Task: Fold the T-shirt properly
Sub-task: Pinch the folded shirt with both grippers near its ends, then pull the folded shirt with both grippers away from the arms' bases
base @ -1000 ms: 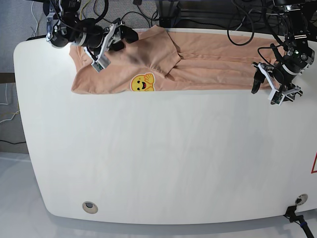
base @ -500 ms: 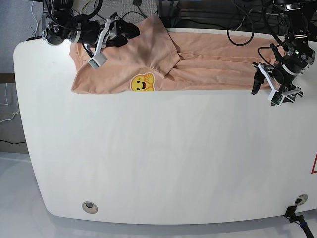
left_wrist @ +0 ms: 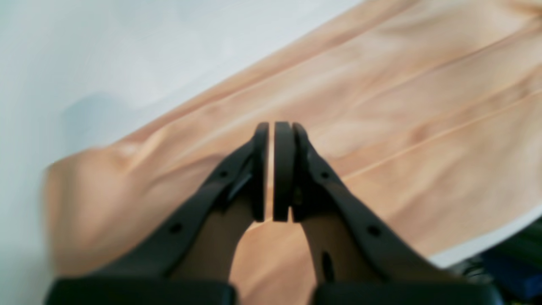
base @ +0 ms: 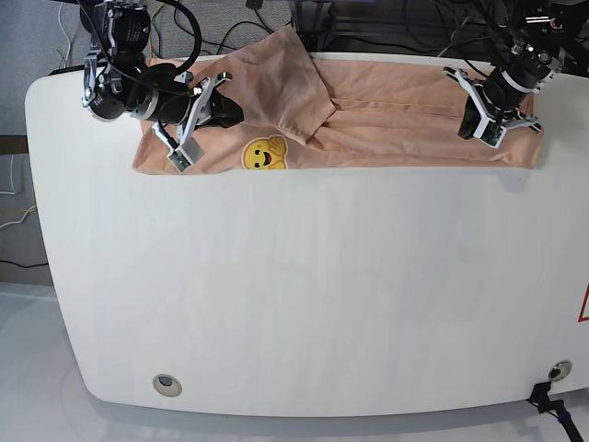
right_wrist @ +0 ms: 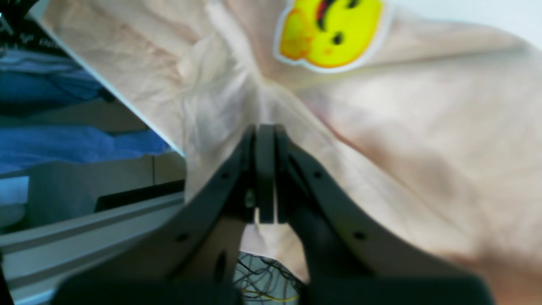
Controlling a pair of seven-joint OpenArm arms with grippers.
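The peach-pink T-shirt (base: 386, 120) lies stretched along the far edge of the white table (base: 294, 295), its yellow smiley print (base: 264, 153) facing up. My right gripper (base: 230, 110) is at the shirt's left part, just above the print. In the right wrist view the gripper (right_wrist: 264, 127) is shut, and folds of the T-shirt (right_wrist: 423, 127) run into its tips below the smiley (right_wrist: 330, 34). My left gripper (base: 477, 124) is over the shirt's right end. In the left wrist view its pads (left_wrist: 271, 127) are all but touching above the blurred T-shirt (left_wrist: 381, 106), with nothing between them.
Black cables and frame parts (base: 368, 18) crowd the space behind the table's far edge. Beyond that edge the right wrist view shows blue fabric (right_wrist: 63, 144) and a metal rail (right_wrist: 84, 237). Two round fittings (base: 166, 383) sit near the front edge.
My left gripper has moved from beside the shirt's right edge up and onto its right end. My right gripper has come down and forward toward the smiley, with cloth now bunched at its tips.
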